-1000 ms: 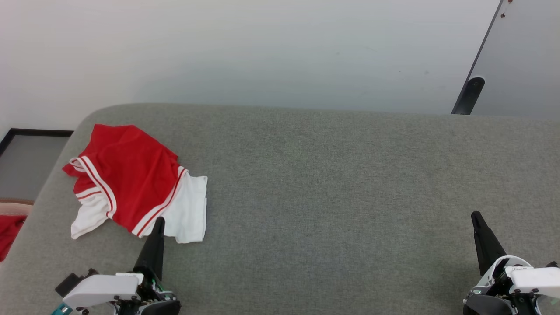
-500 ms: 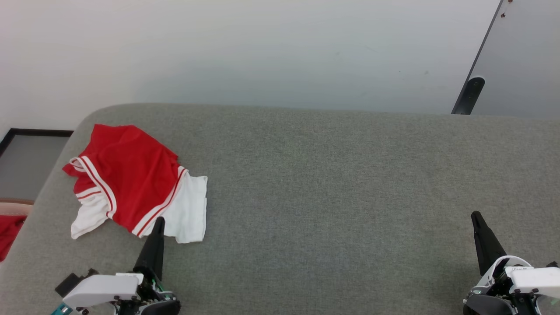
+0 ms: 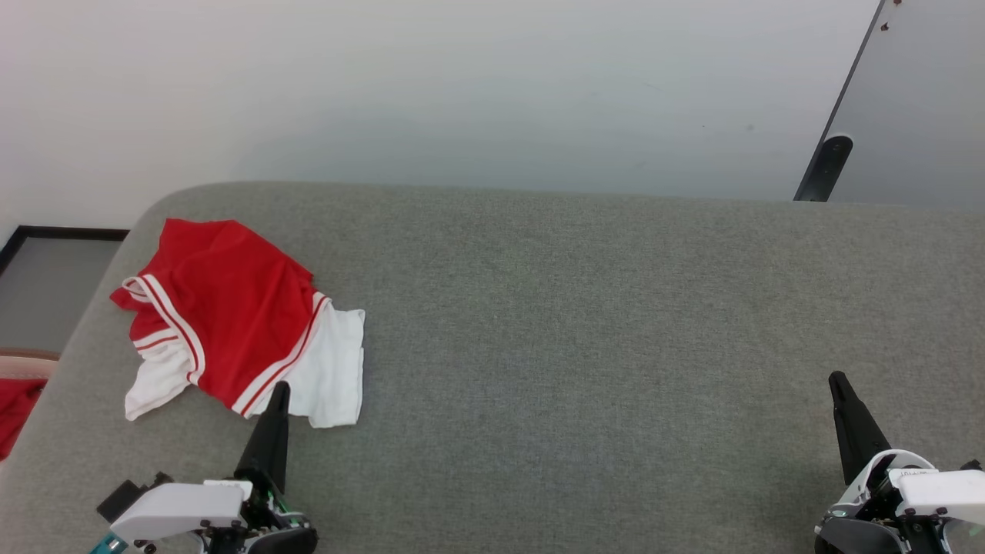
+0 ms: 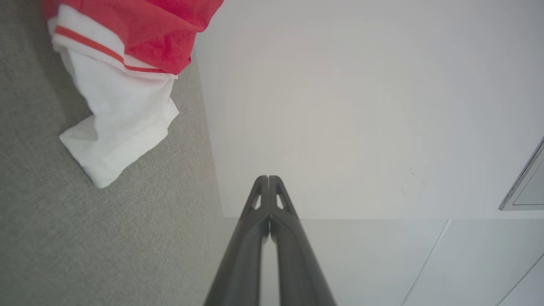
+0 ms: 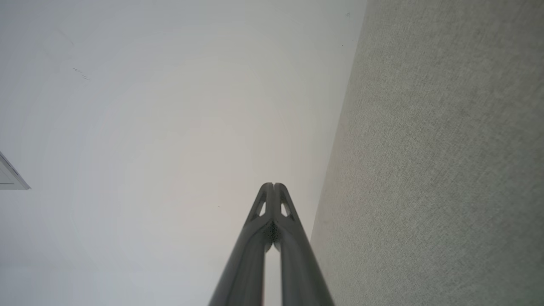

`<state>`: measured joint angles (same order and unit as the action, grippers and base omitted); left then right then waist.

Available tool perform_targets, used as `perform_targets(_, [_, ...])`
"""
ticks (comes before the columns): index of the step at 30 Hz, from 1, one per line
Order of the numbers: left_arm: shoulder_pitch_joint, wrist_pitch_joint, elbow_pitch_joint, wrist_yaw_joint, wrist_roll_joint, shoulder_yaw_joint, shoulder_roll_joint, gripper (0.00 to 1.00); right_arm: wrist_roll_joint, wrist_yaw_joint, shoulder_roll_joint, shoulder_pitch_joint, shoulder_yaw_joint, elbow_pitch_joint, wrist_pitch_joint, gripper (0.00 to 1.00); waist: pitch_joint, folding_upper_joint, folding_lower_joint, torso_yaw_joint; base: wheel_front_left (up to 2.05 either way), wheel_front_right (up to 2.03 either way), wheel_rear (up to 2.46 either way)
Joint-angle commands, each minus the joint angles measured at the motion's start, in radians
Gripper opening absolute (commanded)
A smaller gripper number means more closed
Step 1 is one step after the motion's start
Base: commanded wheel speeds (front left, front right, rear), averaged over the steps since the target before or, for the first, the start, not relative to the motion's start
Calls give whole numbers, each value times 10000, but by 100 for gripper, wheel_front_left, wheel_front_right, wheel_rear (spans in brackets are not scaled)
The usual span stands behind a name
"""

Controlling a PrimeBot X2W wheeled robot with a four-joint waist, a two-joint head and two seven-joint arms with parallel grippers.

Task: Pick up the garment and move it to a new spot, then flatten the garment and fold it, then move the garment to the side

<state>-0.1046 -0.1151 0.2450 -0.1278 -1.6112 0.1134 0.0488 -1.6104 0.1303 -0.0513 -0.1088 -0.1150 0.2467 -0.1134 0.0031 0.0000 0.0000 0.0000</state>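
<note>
Pretty clean two-tone build: the left gripper (image 3: 278,387) has long matte black fingers (image 4: 248,259) tapering to a point, each with a little triangular cut-out (image 4: 256,202) near the tip. They grow out of a glossy white wrist cover (image 3: 181,509). Small dark screws (image 3: 206,525) dot its lower edge, a black block (image 3: 123,492) sticks off its upper-left corner and a teal bit (image 3: 104,545) peeks under its lower-left. The right gripper (image 3: 836,378), far to that cover's right, looks the same.
</note>
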Motion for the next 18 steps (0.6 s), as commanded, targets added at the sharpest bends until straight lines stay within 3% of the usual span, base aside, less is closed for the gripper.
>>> perform_targets(1, [-98, -4, 9, -68, -36, 19, 9, 0, -51, 8, 36, -19, 39, 4, 6, 0, 0, 0, 0, 0, 0, 0, 0])
perform_targets(18, [-98, -4, 9, -68, -36, 22, 9, 0, -51, 7, 34, -19, 39, 4, 7, 0, 0, 0, 0, 0, 0, 0, 0])
